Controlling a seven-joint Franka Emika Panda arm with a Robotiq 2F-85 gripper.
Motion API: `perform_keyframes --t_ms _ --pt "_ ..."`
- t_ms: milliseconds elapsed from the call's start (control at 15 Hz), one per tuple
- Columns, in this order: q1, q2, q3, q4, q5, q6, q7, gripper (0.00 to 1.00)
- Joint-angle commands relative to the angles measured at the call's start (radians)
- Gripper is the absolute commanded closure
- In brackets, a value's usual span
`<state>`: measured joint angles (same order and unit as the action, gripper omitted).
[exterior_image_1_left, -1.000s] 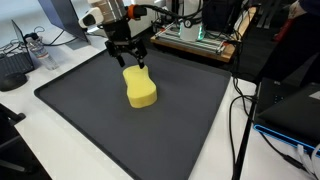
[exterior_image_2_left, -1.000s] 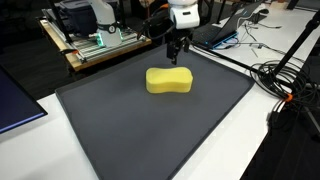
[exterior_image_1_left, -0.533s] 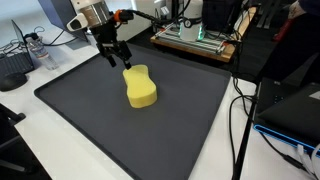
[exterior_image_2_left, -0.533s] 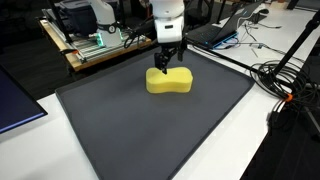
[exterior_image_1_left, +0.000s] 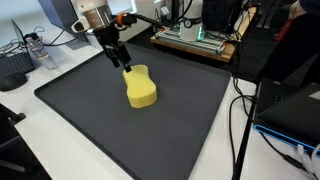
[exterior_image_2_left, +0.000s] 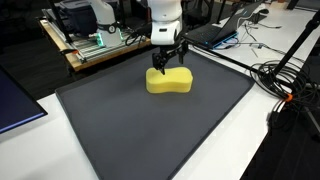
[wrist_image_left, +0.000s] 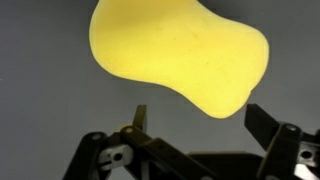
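A yellow peanut-shaped sponge lies on the dark grey mat; it also shows in the exterior view and fills the top of the wrist view. My gripper hangs open well above the mat at the sponge's far end, seen also in the exterior view. In the wrist view the two fingers are spread wide with one lobe of the sponge just ahead of them. Nothing is between the fingers.
The mat covers most of a white table. A wooden rack with electronics stands behind the mat. Cables and a laptop lie beside the mat's edge. A dark box sits at the table's side.
My gripper has moved sideways toward the sponge's far end and turned a little. The sponge has not moved.
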<state>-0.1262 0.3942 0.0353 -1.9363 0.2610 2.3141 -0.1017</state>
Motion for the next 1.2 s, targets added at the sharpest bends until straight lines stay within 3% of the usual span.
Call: perform_keyframes --t_ms 0,133,600,1133 --pt "0.008 -0.002 -0.009 0.0 0.003 -0.003 0.0 0.0" --pt "0.008 -0.005 -0.01 -0.001 0.003 -0.003 0.0 0.0" --pt "0.08 0.032 -0.062 0.053 -0.11 -0.057 0.226 0.0" --pt "0.076 0.07 -0.116 0.024 -0.128 -0.093 0.341 0.0"
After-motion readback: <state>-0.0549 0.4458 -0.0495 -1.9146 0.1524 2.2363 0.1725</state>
